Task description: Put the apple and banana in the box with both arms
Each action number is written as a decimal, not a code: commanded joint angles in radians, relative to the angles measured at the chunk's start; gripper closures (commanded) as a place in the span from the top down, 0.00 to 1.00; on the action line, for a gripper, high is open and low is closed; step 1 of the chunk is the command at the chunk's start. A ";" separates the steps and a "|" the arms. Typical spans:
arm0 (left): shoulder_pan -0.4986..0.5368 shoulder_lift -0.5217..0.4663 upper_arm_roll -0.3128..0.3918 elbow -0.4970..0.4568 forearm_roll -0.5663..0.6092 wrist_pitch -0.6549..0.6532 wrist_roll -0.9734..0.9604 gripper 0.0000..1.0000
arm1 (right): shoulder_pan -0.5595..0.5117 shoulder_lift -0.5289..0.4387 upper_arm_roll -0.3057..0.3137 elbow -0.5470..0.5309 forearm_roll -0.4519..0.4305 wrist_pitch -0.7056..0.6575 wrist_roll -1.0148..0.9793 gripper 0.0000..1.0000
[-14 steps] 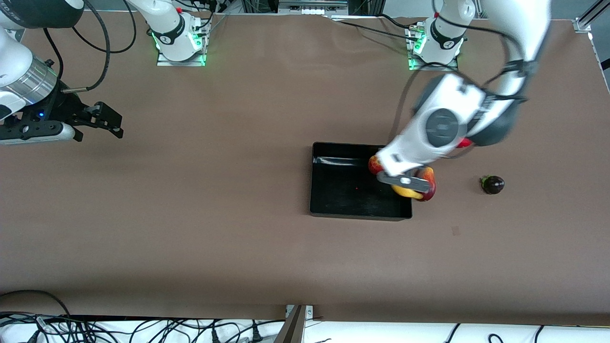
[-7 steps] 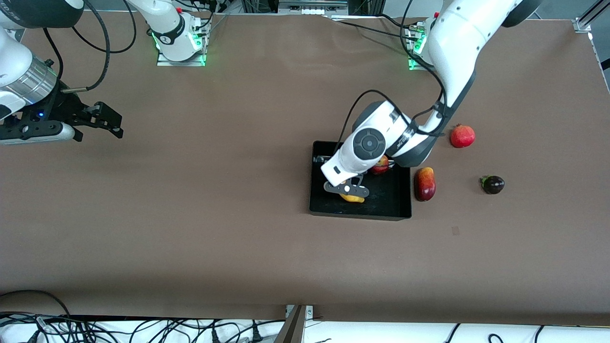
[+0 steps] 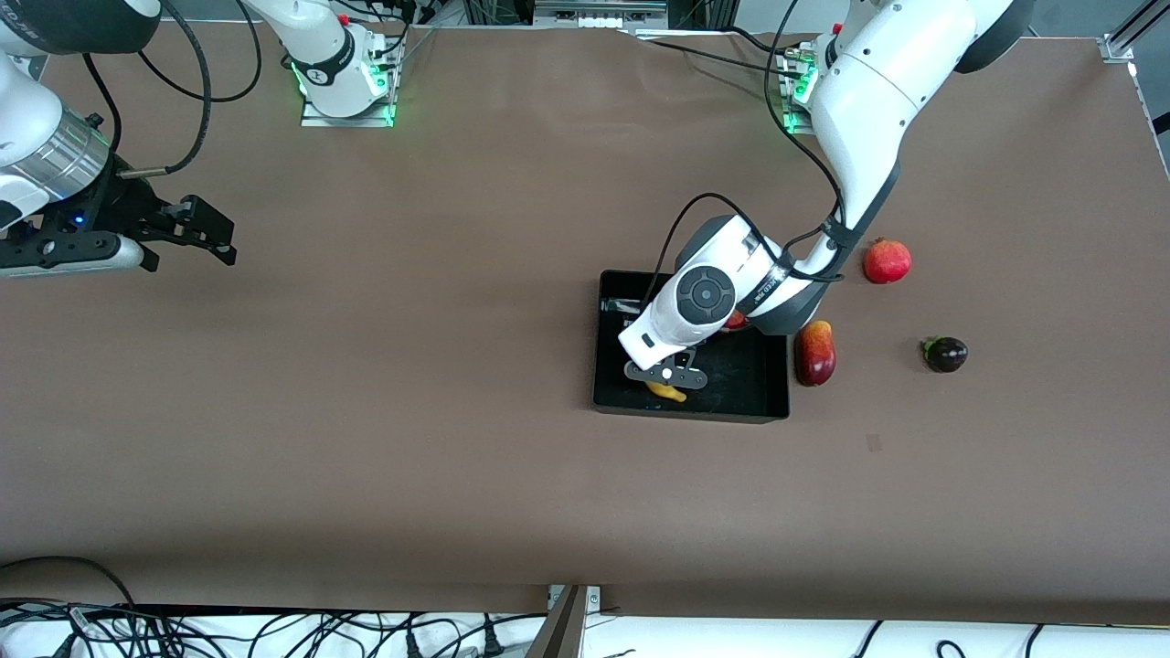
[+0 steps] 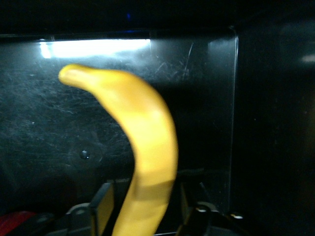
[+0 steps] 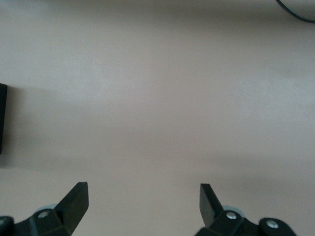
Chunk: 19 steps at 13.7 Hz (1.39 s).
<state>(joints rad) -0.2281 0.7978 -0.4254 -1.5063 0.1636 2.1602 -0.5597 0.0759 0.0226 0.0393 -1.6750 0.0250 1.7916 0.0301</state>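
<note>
Left gripper [image 3: 666, 374]: it is hanging low inside the box, a bit right of the middle of the front view. Its two fingers [image 4: 102, 205] are sitting on each side of the banana and are opening to let go of it.
Banana [image 4: 140, 147]: it is sticking out from between the left gripper's fingers, with its curved tip pointing at the shiny black wall. In the front view only a small yellow bit [image 3: 667, 393] is peeking out under the gripper, close to the box wall nearest the front camera.
Box [image 3: 759, 402]: it is lying on the table, right of the middle of the front view, with the left arm [image 3: 859, 100] reaching down into it.
Apple [image 3: 734, 320]: a small red bit is showing inside the box, mostly hidden under the left arm's wrist, farther from the front camera than the banana.
Right gripper [image 3: 206, 233]: it is waiting over bare table at the upper left of the front view, well apart from the box. Its fingers [image 5: 76, 199] are spread wide with nothing between them.
Mango [image 3: 814, 354]: it is lying on the table just beside the box, toward the left arm's end.
Red round fruit [image 3: 887, 260]: it is sitting on the table, farther from the front camera than the mango.
Dark purple fruit [image 3: 944, 354]: it is sitting on the table near the mango, closer to the left arm's end.
</note>
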 commanded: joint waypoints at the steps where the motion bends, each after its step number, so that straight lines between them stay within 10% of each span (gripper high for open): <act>1: 0.003 -0.055 0.002 0.031 0.022 -0.069 -0.083 1.00 | -0.005 0.004 0.007 0.017 0.001 -0.006 0.005 1.00; 10: 0.236 -0.356 0.008 0.167 -0.016 -0.574 0.205 1.00 | -0.005 0.004 0.008 0.017 0.000 -0.008 0.001 1.00; 17: 0.120 -0.802 0.394 -0.159 -0.167 -0.560 0.503 1.00 | -0.005 0.004 0.008 0.015 -0.007 -0.009 -0.007 1.00; 19: 0.133 -0.831 0.401 -0.180 -0.165 -0.549 0.498 1.00 | -0.005 0.002 0.011 0.015 -0.010 -0.009 -0.010 1.00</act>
<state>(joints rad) -0.0758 0.0349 -0.0469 -1.5955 0.0150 1.5704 -0.0714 0.0761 0.0235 0.0400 -1.6728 0.0250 1.7911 0.0290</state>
